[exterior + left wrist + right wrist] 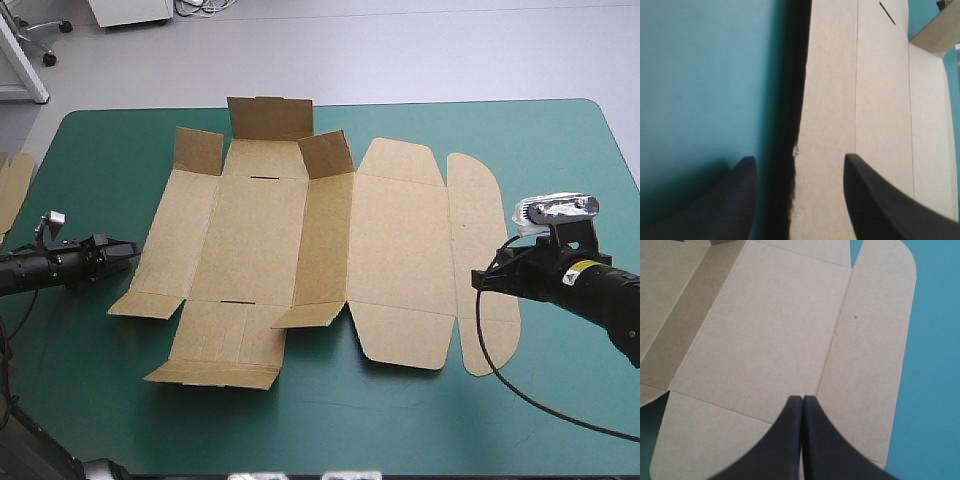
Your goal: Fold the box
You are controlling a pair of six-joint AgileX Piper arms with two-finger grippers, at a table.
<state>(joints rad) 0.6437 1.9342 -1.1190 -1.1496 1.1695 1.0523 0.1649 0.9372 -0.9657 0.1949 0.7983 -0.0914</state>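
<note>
We see the box (pixel 300 250), a flat cut sheet of brown cardboard, lying in the middle of the teal-green covered table (pixel 520 130). Three short flaps along its far side stand up, and the near flaps lift slightly. Its long axis runs from the table's left edge toward the right edge, with the rounded lid flap pointing right. The left gripper (pixel 128 252) reaches in low at the box's left rim, its black fingers apart, one over board and one over cover. The right gripper (pixel 482 277) points left over the rounded flap, its fingers pressed together.
</note>
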